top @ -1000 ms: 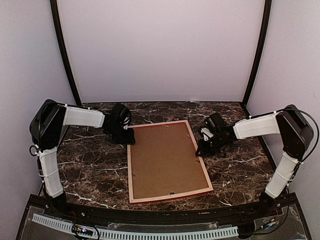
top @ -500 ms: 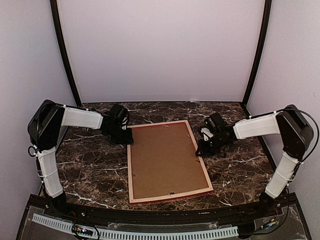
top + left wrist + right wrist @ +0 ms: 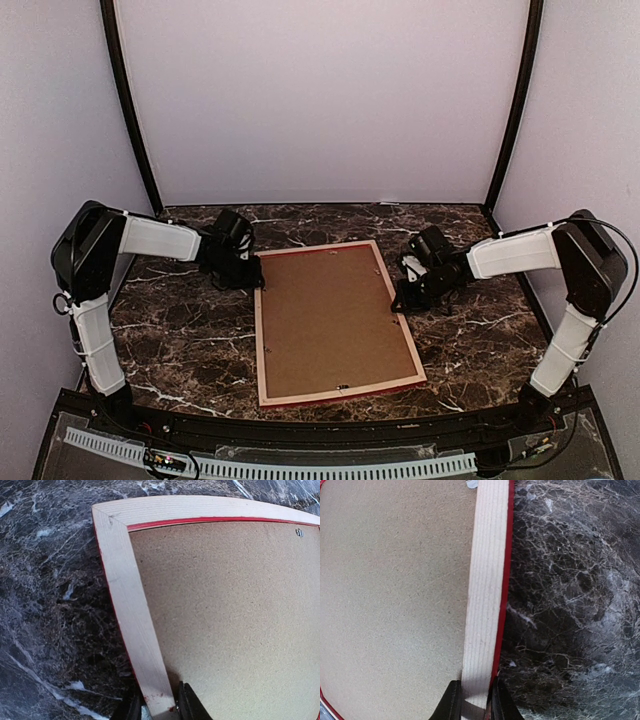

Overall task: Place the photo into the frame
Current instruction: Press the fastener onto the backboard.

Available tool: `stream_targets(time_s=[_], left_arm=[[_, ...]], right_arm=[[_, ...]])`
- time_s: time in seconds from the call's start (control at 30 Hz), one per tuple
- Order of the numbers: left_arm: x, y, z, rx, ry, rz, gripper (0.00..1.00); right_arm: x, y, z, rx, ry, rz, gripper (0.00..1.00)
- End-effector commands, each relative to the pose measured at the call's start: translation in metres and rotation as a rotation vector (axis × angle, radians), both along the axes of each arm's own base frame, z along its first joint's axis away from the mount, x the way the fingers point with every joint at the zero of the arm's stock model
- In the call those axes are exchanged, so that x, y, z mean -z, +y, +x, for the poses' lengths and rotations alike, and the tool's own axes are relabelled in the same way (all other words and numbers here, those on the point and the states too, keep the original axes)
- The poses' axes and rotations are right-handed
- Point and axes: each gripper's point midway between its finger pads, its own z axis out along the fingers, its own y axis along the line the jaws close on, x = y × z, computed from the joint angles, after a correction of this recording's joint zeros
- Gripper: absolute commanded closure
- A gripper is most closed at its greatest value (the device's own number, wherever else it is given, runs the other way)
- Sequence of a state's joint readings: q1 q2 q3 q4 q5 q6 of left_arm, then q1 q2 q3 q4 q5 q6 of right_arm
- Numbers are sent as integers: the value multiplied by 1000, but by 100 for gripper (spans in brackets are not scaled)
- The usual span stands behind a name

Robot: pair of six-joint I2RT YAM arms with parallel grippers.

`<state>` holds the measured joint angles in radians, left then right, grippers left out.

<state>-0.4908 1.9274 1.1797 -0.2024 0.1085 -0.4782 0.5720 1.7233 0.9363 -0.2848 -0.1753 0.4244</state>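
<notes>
At the left gripper (image 3: 156, 706): jaws part open and closing across the pale wooden rail of the frame (image 3: 125, 585), one finger on the outer, desk (image 3: 180, 330) side, the other inside on the brown backing board (image 3: 230, 610). At the right gripper (image 3: 472, 700): already closed on the opposite long rail, red edge showing just past the outer finger. Reads as a two-handed hold forming ahead of a lift or flip, going by the back-up lie. To do it well: raise both sides together and level, keep each pinch square to its rail, avoid pulling apart or twisting. Thin and wide, so likely to flex or slide out of such a narrow bite. Mind the small clips (image 3: 299, 532) at the board's edge. Outward from the grippers: left jaws close to the frame's far-left corner, right pinch on the right rail, in its far half. Rest of the frame flat on the middle of the desk, back side up, stretching toward the near edge, slightly skewed to the desk's edges. No photo in sight in any view; cannot tell whether one sits under the board.
</notes>
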Motion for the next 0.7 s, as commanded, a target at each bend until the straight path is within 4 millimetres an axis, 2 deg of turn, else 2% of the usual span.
stream_targets(time_s=[0.0, 0.1, 0.17, 0.33, 0.4, 0.53, 0.67], left_arm=[[28, 2, -44, 73, 154, 22, 74], [20, -1, -42, 72, 150, -20, 73], [14, -2, -38, 67, 141, -45, 68], [-6, -8, -27, 60, 102, -89, 46], [-11, -10, -26, 64, 98, -105, 40], [-12, -12, -35, 72, 110, -136, 34], [-5, -8, -54, 74, 131, -99, 33]], right_arm=[[11, -6, -7, -12, 20, -25, 89], [11, -6, -6, -9, 21, -25, 89], [12, -5, -6, -9, 23, -24, 89], [11, -5, -6, -7, 22, -23, 89], [11, -5, -6, -8, 23, -22, 89], [10, -5, -6, -5, 21, -20, 89], [9, -4, -5, 2, 19, -14, 88]])
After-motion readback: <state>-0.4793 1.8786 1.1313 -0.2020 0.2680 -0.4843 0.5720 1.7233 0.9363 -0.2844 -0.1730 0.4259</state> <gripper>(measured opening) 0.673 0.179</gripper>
